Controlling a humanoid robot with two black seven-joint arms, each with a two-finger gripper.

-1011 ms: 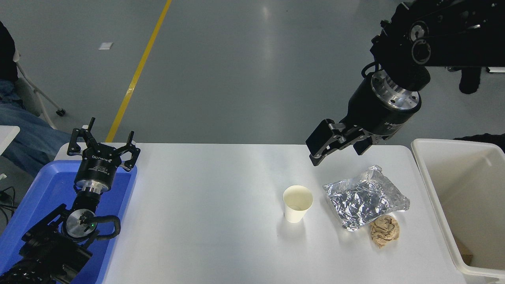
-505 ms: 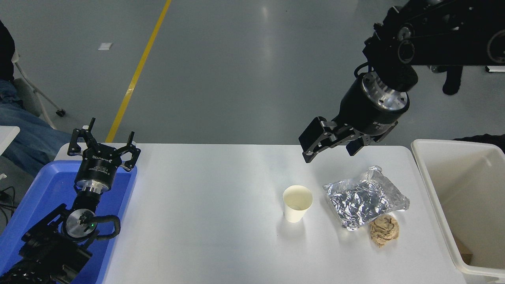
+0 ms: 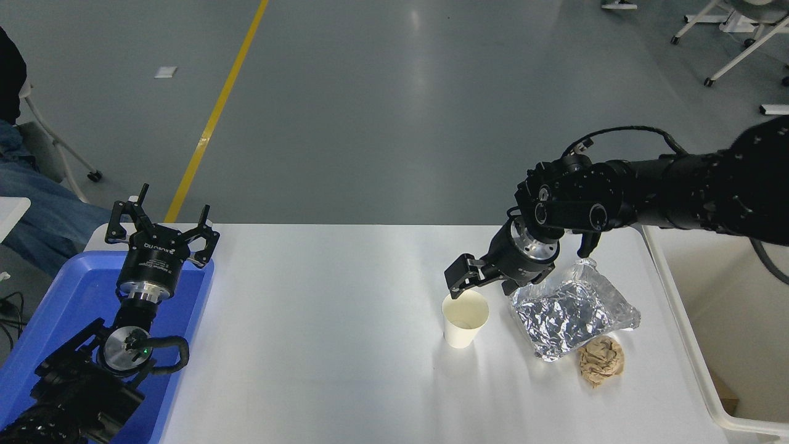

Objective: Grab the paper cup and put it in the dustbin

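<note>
The paper cup [image 3: 465,319] stands upright on the white table [image 3: 320,320], right of centre, with its cream inside showing. My right gripper [image 3: 484,285] hangs open just behind and above the cup's far rim. One finger [image 3: 459,279] is at the rim's left side and the other sits towards the foil bag. Nothing is between them. The dustbin [image 3: 678,320] stands off the table's right edge; my right arm crosses over its far end. My left gripper [image 3: 161,225] is parked open over the blue tray at the lower left.
A crumpled silver foil bag [image 3: 573,311] lies right beside the cup, with a brown paper ball [image 3: 601,362] at its near corner. A blue tray [image 3: 61,308] sits at the table's left end. A seated person's legs [image 3: 37,209] show at the left edge.
My right arm has swung down and to the left, from high above the table's far edge to just behind the cup's rim. The cup has not moved, nor has the left arm.
</note>
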